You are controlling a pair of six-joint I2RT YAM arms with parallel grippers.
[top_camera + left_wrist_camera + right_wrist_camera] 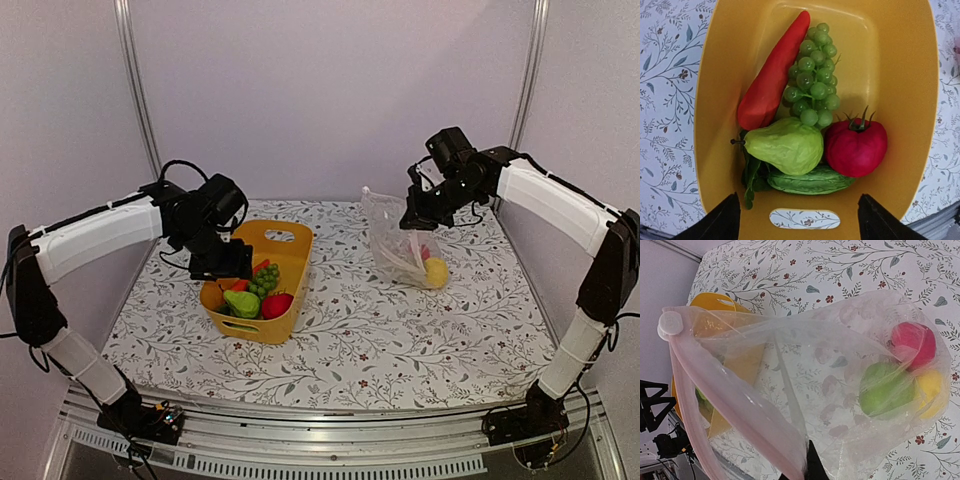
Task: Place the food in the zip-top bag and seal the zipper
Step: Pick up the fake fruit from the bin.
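Table point(400, 330): left end effector point(797, 200) agape over basket point(900, 100); right end effector point(413, 218) seemingly gripping bag point(790, 365)

Both arms reach in, wrists tipped down.
The left gripper point(224, 270) has fingers wide apart; the right gripper point(411, 222) seems pinched closed.

Around me, pale lilac walls point(330, 90) meet at two metal posts point(137, 90); my tabletop point(400, 330) wears a leafy floral cloth, an aluminium rail point(330, 415) edging it near me.
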